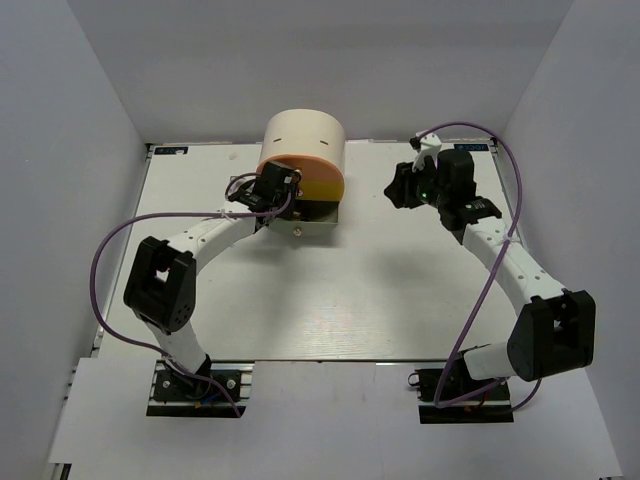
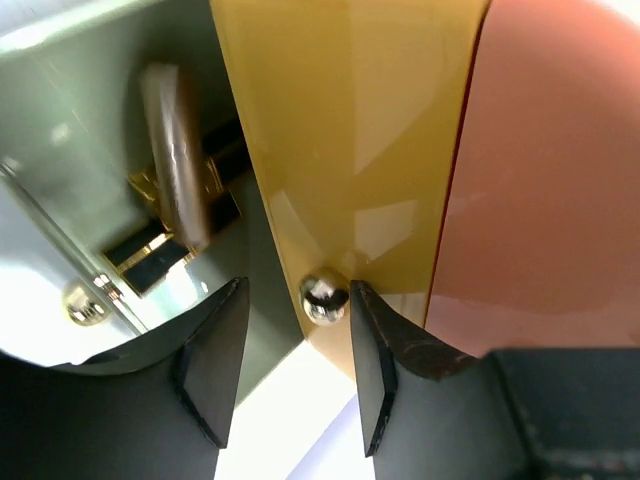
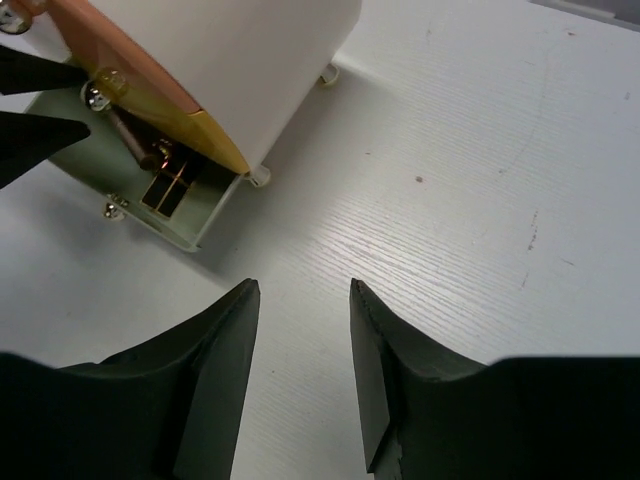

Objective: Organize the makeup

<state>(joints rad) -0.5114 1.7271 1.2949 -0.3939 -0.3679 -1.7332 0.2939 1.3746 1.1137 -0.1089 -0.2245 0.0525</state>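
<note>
The box [image 1: 305, 140] stands on the surface [image 3: 450, 200], directly ahead of the left claw [image 2: 297, 300]. A drawer knob [image 2: 324, 297] sits between that claw's fingers. Below the claw and to its right, the bottom drawer [image 2: 60, 130] juts out of the box. The lipstick [image 2: 178, 150] lies in it, touching a case [image 2: 150, 255]. The box is ahead and left of the right claw [image 3: 302, 290], well apart.

One cream drawer box [image 1: 305, 145]; one copper lipstick [image 2: 178, 150]; two gold-and-black cases [image 2: 150, 258].

Free table [image 1: 400, 280], seemingly, right of box [image 1: 305, 135]
</note>
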